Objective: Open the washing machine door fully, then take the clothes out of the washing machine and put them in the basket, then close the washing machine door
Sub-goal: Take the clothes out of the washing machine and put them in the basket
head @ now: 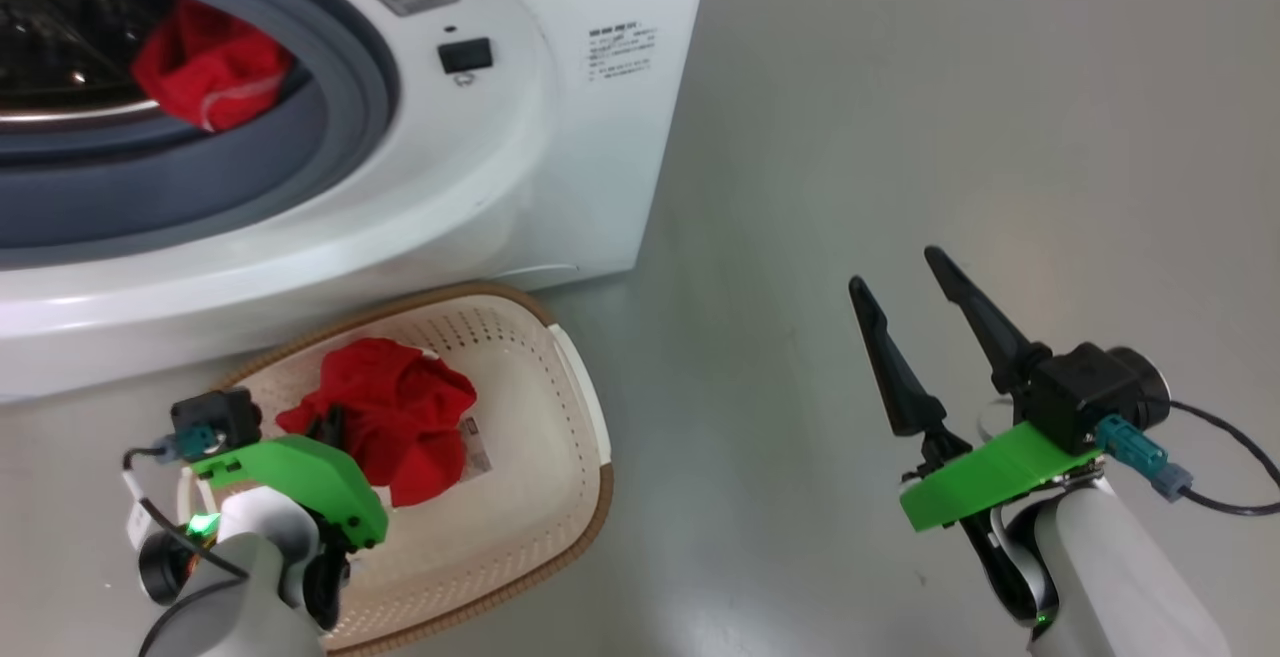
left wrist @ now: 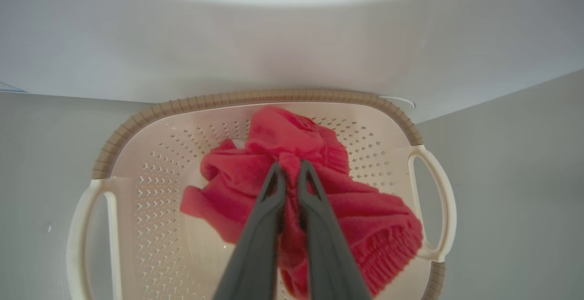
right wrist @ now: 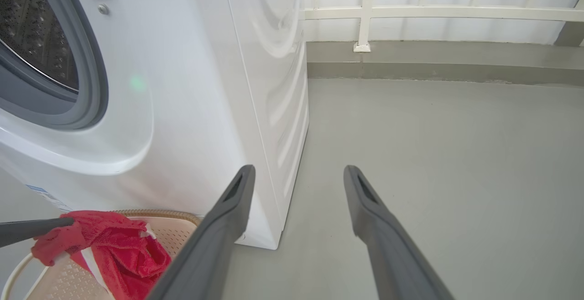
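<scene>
Above the basket (left wrist: 255, 95), nearest the robot, the left pincer (left wrist: 289, 165) is clamped on a fold of a red garment (left wrist: 365, 218) — its two dark fingers nearly meet, with cloth bunched between the tips. The garment's bulk hangs from them over the perforated bottom. The basket stands on the floor (head: 900, 137), right against the foot of the washing machine (head: 560, 167).

Off to the other side, the right pincer (head: 893, 269) hovers over bare floor, its fingers spread wide with nothing between them.

Further back, the machine's mouth stands open. A second red garment (head: 210, 67) lies at the lip of the drum (head: 60, 27), just behind the grey rubber ring (head: 350, 67).

The step in hand looks to be the drop-off of this piece into the basket. The next move calls for the left fingers to part and lift straight up, so the cloth does not trail out over the rim — then a reach into the drum for the other piece. Closing the door would come last.
</scene>
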{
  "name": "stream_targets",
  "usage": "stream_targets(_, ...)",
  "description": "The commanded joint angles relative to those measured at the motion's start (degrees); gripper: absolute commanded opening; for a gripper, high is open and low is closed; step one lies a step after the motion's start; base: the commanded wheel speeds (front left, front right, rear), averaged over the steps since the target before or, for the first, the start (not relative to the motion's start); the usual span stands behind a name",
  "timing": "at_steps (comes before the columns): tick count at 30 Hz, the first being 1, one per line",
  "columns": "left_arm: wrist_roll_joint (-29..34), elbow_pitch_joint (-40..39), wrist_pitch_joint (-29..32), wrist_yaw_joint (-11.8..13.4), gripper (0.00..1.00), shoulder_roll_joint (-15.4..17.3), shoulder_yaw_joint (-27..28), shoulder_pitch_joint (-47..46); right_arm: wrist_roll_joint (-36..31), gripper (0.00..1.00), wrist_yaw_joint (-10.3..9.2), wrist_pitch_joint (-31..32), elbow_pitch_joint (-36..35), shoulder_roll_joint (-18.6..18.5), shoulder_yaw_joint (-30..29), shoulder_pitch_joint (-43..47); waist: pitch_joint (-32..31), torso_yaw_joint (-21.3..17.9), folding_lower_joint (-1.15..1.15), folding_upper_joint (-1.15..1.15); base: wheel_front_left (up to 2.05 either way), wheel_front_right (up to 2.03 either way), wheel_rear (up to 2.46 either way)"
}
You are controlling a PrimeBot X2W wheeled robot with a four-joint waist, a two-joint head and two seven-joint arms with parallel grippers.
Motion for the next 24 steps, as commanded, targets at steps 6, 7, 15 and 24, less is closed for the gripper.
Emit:
stream_targets(6, -2.9, 5.5, 3.0, -0.9, 0.0, 1.9, 2.9, -2.5, -0.6, 1.0, 0.35, -0.4, -1.8, 0.8, 1.8, -1.4, 3.7, -2.4, 0.0, 0.0, 0.0, 0.0, 0.0)
stream_targets(7, -3.4, 6.0, 3.4, -1.1, 0.0, 1.8, 3.2, -2.7, -0.6, 1.0, 0.35, -0.4, -2.0, 0.8, 1.8, -1.6, 4.1, -2.6, 0.0, 0.0, 0.0, 0.0, 0.0)
stream_targets(15, -5.5, 8.3, 7.0, -1.0, 0.0, 2.2, 4.2, -2.4, -0.6, 1.0, 0.35, -0.4, -2.5, 1.3, 1.8, -2.0, 5.7, -4.6, 0.0, 0.0, 0.0, 0.0, 0.0)
stream_targets(24, -4.7, 8.7, 4.6, -0.6, 1.0, 2.4, 2.7, -2.5, -1.0, 1.0, 0.35, -0.4, -2.1, 1.6, 1.2, -1.9, 5.4, -4.6, 0.0, 0.0, 0.0, 0.0, 0.0)
